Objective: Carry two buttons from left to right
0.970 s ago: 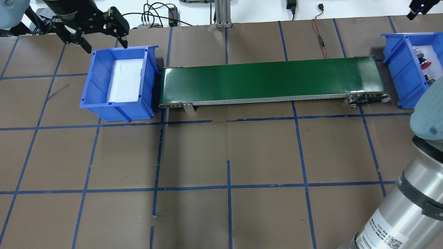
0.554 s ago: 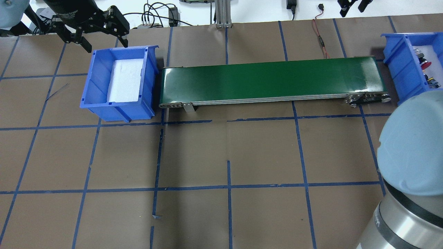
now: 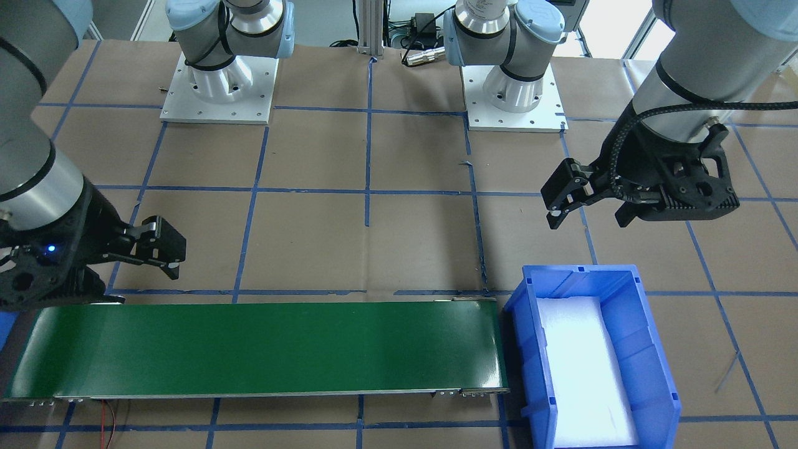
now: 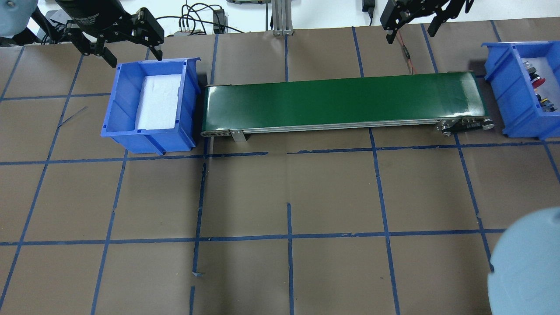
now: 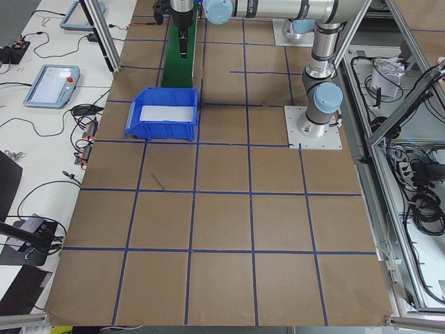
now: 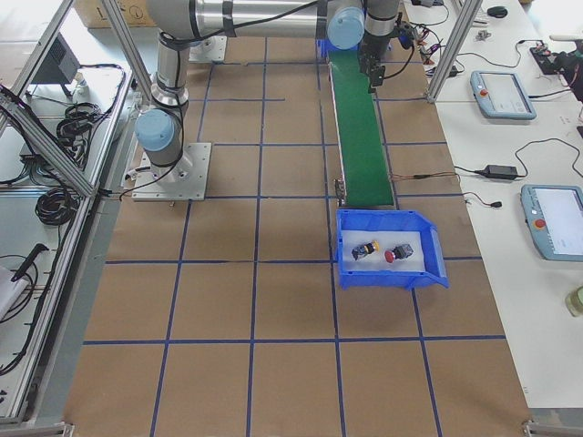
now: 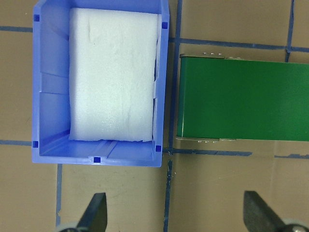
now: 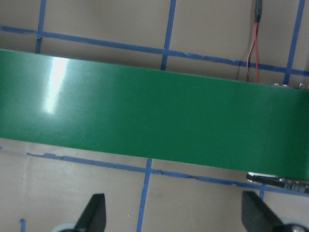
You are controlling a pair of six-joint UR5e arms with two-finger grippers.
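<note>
Overhead exterior: the buttons point(image 4: 539, 82) lie in the right-hand blue bin point(image 4: 503, 92), well apart from the right gripper point(image 4: 410, 31); it and the left gripper point(image 4: 133, 54) stand spread, empty.

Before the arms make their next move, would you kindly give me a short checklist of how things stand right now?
1. Left gripper open and holding nothing: ok.
2. Right gripper open and holding nothing: ok.
3. Green belt carries no button: ok.
4. Left bin holds only its white foam pad, no button left to fetch: ok.
5. Red button and yellow button both lie inside the right bin: ok.
6. Belt stopped before any reach over it: cannot tell.
</note>
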